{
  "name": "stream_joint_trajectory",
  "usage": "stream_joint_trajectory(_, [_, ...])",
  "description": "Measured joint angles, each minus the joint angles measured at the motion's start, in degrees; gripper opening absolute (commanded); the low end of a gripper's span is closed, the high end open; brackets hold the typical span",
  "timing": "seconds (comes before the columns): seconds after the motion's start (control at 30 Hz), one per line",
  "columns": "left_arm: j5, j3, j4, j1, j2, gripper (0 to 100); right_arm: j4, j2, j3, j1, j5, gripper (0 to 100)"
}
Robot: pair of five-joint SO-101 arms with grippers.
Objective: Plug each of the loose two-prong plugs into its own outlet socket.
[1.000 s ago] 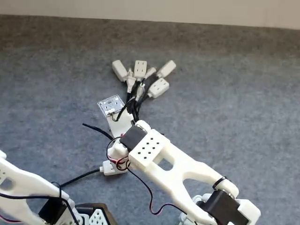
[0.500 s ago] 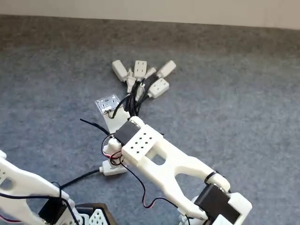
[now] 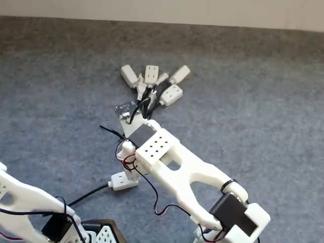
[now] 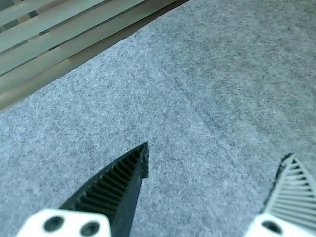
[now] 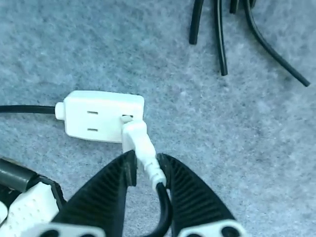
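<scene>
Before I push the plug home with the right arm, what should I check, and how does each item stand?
1. Grip: right gripper shut on the small white two-prong plug: ok.
2. Contact: the plug's front end meets the white rectangular outlet socket block at its slotted face: ok.
3. Prongs lined up with a slot pair: cannot tell, the plug body hides them.
4. Clutter: loose black cable ends lie apart from the socket block: ok.
5. Other arm: left gripper open above the grey felt surface, holding nothing: ok.
</scene>
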Motion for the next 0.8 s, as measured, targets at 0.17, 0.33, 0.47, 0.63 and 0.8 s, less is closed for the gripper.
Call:
stream_joint_trajectory(0.17, [0.0,0.0,0.0,0.0,0.0,39,0.0,0.0,0.0,-1.5,0.0,0.5])
stream_joint_trajectory(0.33, [0.0,0.0,0.0,0.0,0.0,39,1.8,1.1,-3.3,-3.4,1.2,0.5])
stream_joint_trajectory(0.47, [0.0,0.0,0.0,0.0,0.0,39,2.7,2.0,-5.1,-4.0,1.7,0.5])
stream_joint_trajectory(0.63, [0.0,0.0,0.0,0.0,0.0,39,3.0,2.6,-6.0,-4.0,3.3,0.5])
stream_joint_trajectory(0.8, [0.0,0.0,0.0,0.0,0.0,39,3.3,3.6,-8.1,-4.0,3.6,0.5])
